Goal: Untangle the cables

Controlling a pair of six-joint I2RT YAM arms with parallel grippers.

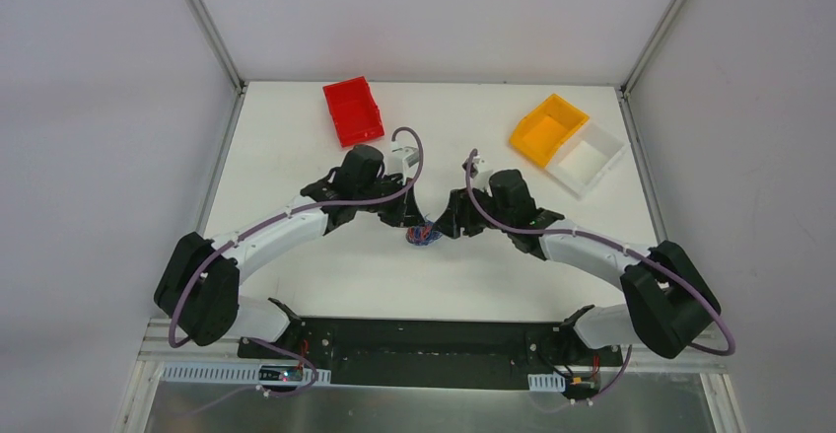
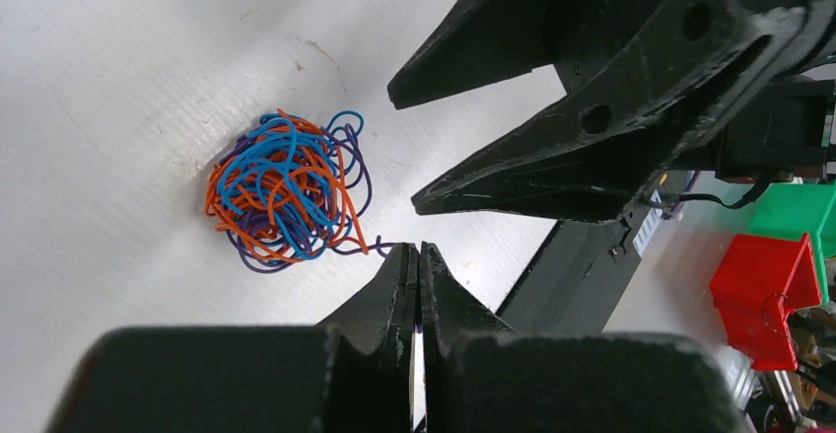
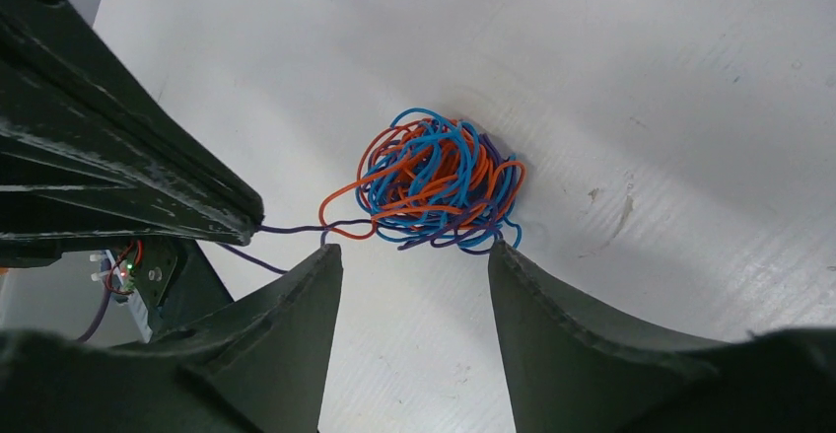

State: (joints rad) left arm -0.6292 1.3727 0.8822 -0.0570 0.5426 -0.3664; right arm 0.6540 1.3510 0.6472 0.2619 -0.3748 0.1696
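The small tangled ball of thin orange, blue and purple cables (image 3: 434,181) lies on the white counter (image 3: 690,108), just ahead of the right pincer (image 3: 414,248), whose jaws stand apart and grasp nothing. One purple strand (image 3: 296,228) runs into the clenched left pincer (image 2: 416,255). If the right pincer closes beside the ball, a pull would probably drag the whole knot or tighten it.

Matt white flat table (image 3: 690,78), scuffed blk plastic right pincer (image 3: 414,249), smooth cables (image 3: 434,181).
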